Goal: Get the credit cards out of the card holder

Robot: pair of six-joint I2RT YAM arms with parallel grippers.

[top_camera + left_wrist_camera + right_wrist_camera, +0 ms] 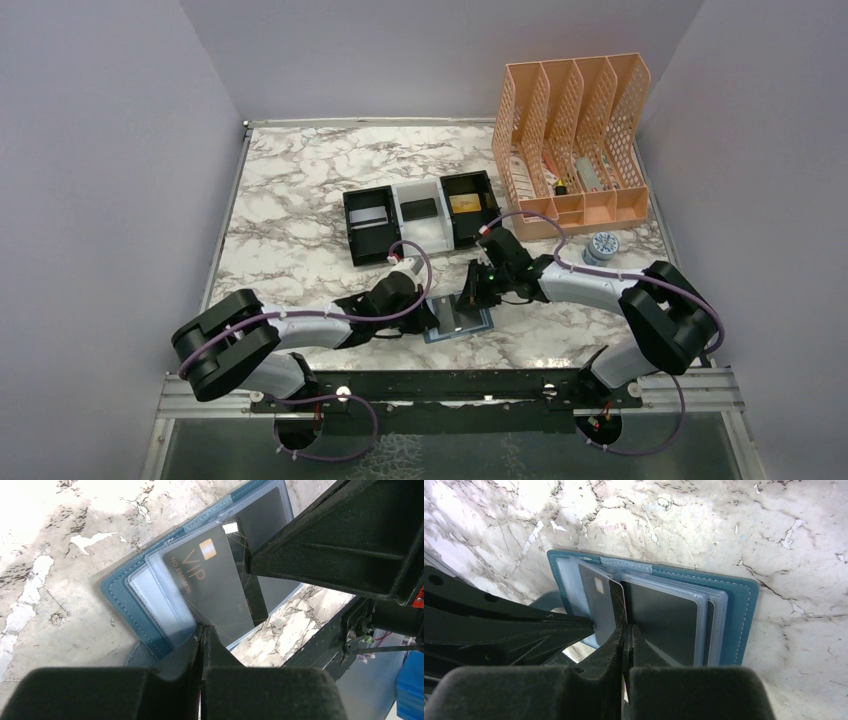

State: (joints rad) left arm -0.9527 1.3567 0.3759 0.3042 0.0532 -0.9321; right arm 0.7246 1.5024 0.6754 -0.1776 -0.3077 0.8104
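Observation:
The teal-blue card holder (458, 322) (120, 600) (739, 610) lies open on the marble near the front edge, its clear sleeves fanned out. One sleeve stands up with a black VIP card (210, 590) (601, 607) in it, and a darker strip of the card shows past the sleeve. My right gripper (471, 300) (625, 626) is shut on that card's edge. My left gripper (432, 311) (203, 628) is shut on the lower edge of the same sleeve. I cannot tell whether the card's corner is also in that pinch. Another dark card (664, 620) sits in a flat sleeve.
A black-and-white three-compartment tray (395, 240) stands behind the card holder with a silvery card (370, 215), a black card (418, 208) and a gold card (463, 203) in it. A peach file organiser (575, 140) is at the back right, with a small round tin (602, 246) in front of it.

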